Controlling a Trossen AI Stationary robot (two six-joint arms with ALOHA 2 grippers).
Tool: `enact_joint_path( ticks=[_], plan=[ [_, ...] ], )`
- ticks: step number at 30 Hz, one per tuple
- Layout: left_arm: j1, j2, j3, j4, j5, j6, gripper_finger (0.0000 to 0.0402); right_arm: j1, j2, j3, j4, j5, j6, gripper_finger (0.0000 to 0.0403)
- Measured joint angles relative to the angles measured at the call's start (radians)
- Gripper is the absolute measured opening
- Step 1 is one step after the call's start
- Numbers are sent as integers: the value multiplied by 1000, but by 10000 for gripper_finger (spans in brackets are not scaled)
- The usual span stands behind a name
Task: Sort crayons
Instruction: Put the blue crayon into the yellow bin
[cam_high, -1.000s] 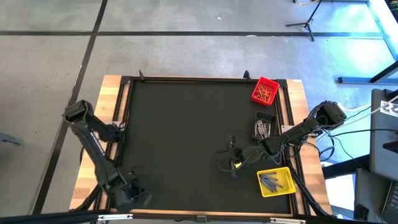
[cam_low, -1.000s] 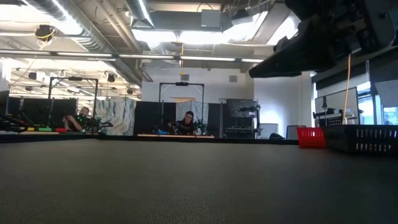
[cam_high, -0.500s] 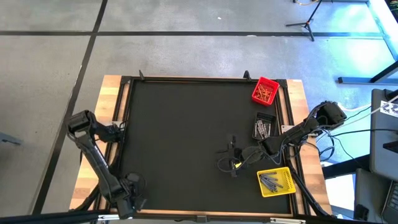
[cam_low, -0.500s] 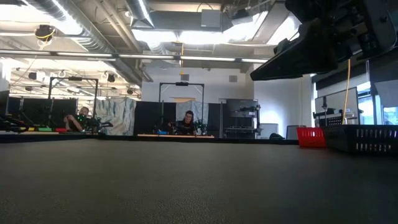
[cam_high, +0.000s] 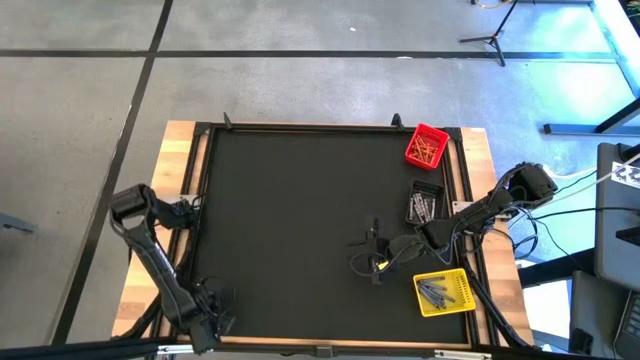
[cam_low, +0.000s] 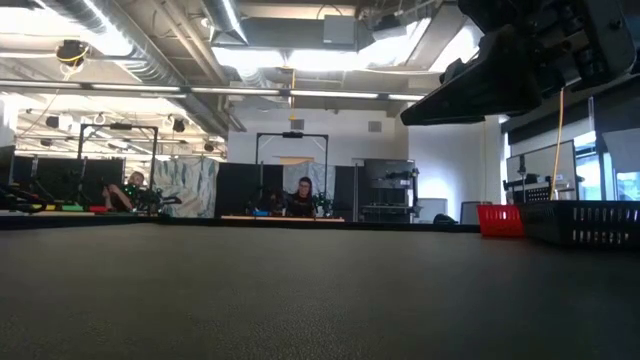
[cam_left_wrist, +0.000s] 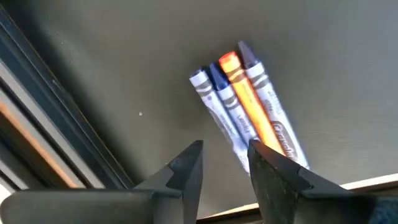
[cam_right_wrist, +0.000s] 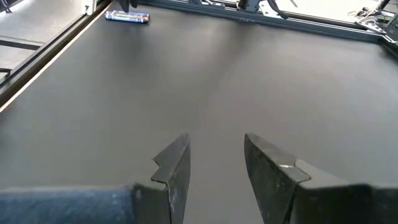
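- Flat black mat (cam_high: 300, 220) with a fine pebbled grain, framed by a dark rail on a pale wooden bench (cam_high: 170, 160).
- Three small square bins along the mat's right edge: red bin (cam_high: 427, 146) near the far right corner, black mesh bin (cam_high: 424, 204) nearer than it, yellow bin (cam_high: 444, 292) by the near right corner.
- Thin stick crayons in each: red-orange crayons (cam_high: 426, 150) in the red bin, grey crayons (cam_high: 421, 208) in the black one, blue-grey crayons (cam_high: 436, 292) in the yellow one; too small to count from above.
- Four loose paper-wrapped crayons (cam_left_wrist: 239, 102) side by side and touching on the mat by its near left corner: one pale grey-blue, one blue, one orange, one grey-purple.
- Left hand (cam_left_wrist: 225, 163) low over that near left corner, dark angular fingers apart, nothing between them, tips just beside the loose bundle's nearer ends.
- Right hand (cam_right_wrist: 214, 158) above the mat left of the yellow bin, fingers parted, holding nothing.
- Loose bundle clear only in the left wrist view; in the right wrist view a small distant cluster by the rail; not made out from above.
- Low view alone: red bin and black mesh bin side-on at the mat's far right, a dark arm overhead, workshop room behind with a person (cam_low: 303, 196) seated.
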Motion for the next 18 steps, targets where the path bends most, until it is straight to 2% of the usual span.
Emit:
enact_joint_path(
  ticks=[7,18],
  plan=[
    [-7,18,0,-3,30,17,119,0,0,0,0,0,0,147],
    [-24,20,0,-13,-64,16,119,0,0,0,0,0,0,147]
  ],
)
